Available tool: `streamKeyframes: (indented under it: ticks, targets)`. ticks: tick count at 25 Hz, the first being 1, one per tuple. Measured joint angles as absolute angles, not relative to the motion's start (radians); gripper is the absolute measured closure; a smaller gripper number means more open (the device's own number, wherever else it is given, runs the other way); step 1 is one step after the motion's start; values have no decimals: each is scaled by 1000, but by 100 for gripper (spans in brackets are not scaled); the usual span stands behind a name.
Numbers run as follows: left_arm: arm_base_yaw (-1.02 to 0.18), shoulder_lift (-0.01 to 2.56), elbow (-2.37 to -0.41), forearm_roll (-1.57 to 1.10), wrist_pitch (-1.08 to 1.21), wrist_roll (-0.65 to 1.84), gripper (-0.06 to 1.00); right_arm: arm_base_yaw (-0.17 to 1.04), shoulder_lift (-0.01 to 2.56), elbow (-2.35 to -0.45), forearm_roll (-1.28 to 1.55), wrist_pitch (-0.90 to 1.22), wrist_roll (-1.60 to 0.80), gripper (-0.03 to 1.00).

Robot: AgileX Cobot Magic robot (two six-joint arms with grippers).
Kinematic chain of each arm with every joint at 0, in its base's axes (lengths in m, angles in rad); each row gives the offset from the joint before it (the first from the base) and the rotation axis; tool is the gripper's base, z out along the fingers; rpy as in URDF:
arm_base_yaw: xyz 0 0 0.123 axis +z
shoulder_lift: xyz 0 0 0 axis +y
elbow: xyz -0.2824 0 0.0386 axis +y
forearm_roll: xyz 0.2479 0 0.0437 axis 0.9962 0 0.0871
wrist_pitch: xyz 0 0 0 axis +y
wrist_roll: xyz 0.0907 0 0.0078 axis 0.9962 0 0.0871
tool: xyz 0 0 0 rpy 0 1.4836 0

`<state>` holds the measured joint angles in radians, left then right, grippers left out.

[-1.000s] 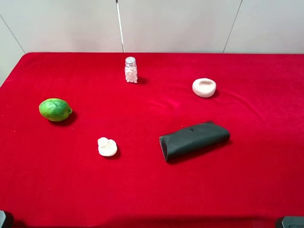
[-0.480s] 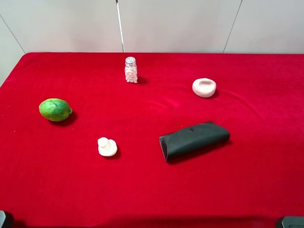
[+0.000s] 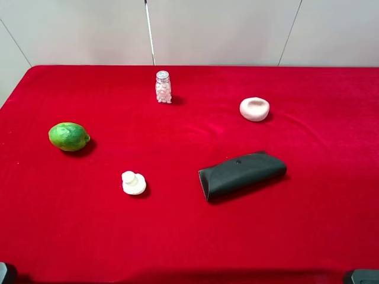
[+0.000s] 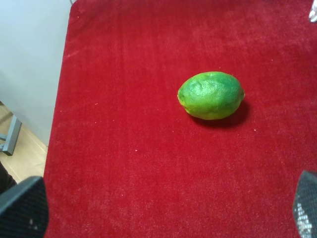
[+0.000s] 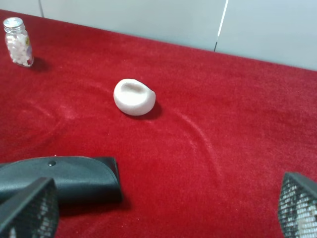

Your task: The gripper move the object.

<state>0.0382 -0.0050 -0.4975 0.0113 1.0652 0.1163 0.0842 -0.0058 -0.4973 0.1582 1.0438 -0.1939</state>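
Object (image 3: 254,109) sits alone on the red cloth (image 3: 189,236), toward the far right, dent up.

Nearest me, my right gripper (image 5: 163,218) holds nothing, its fingertips spread wide at the frame corners; my left gripper (image 4: 163,218) is open wider and bare, with the lime (image 4: 211,95) ahead of it. Beyond my right fingertips lies the dark pouch (image 5: 59,178), then the object (image 5: 134,97) well apart from it, and farthest, the jar of white pellets (image 5: 18,41). The white stacked piece (image 3: 134,183) rests left of the pouch.
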Motion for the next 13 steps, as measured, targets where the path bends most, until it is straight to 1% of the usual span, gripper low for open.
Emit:
streamKeyframes:
  ticks: [13]
  targets:
    - [38, -5, -497, 11, 1065, 116, -3, 84, -6, -497, 149, 1036, -172, 27]
